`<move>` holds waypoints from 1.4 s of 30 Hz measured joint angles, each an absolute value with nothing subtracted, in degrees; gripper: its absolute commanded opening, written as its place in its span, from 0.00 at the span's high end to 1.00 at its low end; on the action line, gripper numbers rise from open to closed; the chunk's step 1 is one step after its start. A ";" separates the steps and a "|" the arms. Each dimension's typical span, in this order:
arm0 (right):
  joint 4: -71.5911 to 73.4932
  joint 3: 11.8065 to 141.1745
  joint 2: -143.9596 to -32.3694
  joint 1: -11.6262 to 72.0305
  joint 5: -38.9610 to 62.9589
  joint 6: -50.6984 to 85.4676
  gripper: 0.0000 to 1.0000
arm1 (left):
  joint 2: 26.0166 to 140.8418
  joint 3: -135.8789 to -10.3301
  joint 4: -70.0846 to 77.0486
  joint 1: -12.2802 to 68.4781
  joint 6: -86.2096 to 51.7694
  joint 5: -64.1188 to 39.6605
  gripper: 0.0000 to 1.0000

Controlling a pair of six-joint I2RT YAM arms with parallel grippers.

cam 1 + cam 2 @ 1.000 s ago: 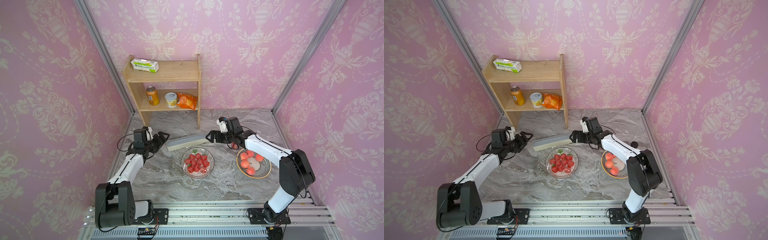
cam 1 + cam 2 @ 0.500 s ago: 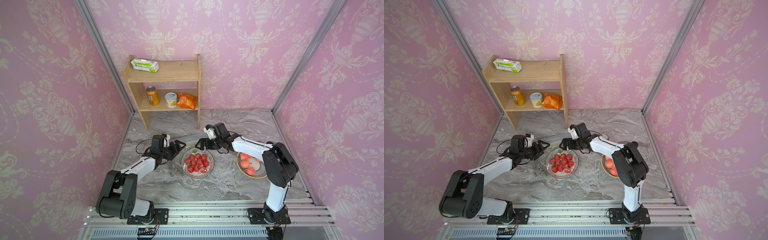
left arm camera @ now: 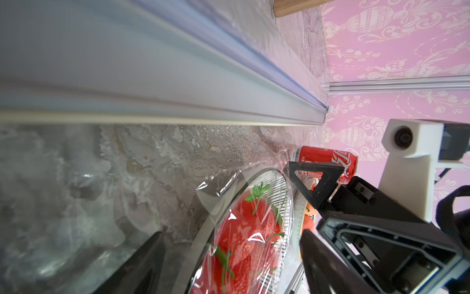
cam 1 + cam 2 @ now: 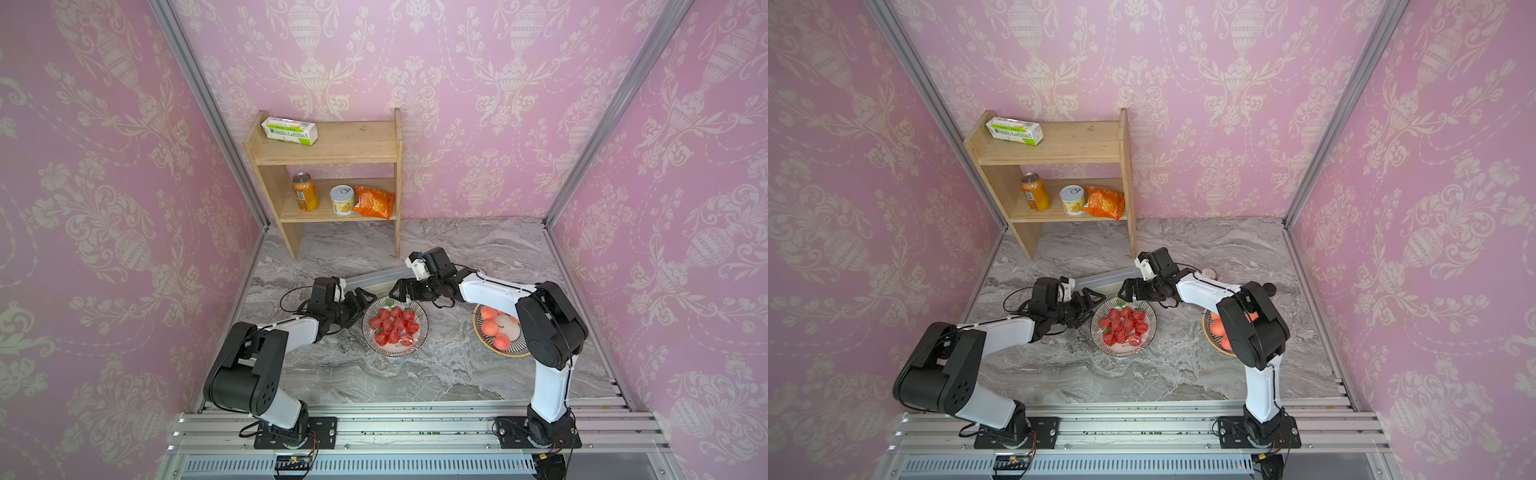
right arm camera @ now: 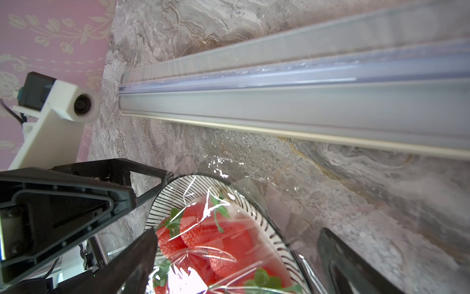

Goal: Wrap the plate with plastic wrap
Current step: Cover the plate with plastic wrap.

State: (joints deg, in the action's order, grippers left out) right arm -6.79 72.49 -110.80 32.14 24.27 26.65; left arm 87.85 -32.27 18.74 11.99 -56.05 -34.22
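Clear, crinkly plastic wrap lies over the strawberries on the striped plate, glinting along its folds. In the right wrist view a loose margin of it spreads past the rim onto the marble table, toward the dispenser box. In both top views the plate sits near the middle of the table, with the long grey-topped box lying just behind it, close but apart

At the plate's left edge the left end effector sits low, its jaws well apart. In the left wrist view the wrapped rim runs between its two fingers and nothing is pinched. The right wrist view shows one of its fingertips right at the rim where the film ends; whether it presses the film I cannot tell

From the other side the right end effector reaches to the plate's far edge, between plate and box, jaws spread wide. In its own wrist view the far rim and the film's margin lie between its fingers. It clamps nothing, and contact with the film cannot be made out

To the right a second plate carries peaches, partly under the right arm, and a red cola can shows past the right end effector in the left wrist view
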 measured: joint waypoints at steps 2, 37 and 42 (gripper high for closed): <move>-6.42 71.16 -110.78 32.14 24.58 26.96 0.00 | 87.85 -31.75 19.38 12.34 -56.71 -34.26 0.16; -12.58 65.17 -98.85 30.96 22.55 26.70 0.00 | 76.95 -33.67 3.27 12.88 -51.96 -30.74 0.14; -12.78 67.88 -99.35 32.25 22.44 25.87 0.00 | 69.69 -33.36 -2.39 12.97 -51.99 -30.13 0.14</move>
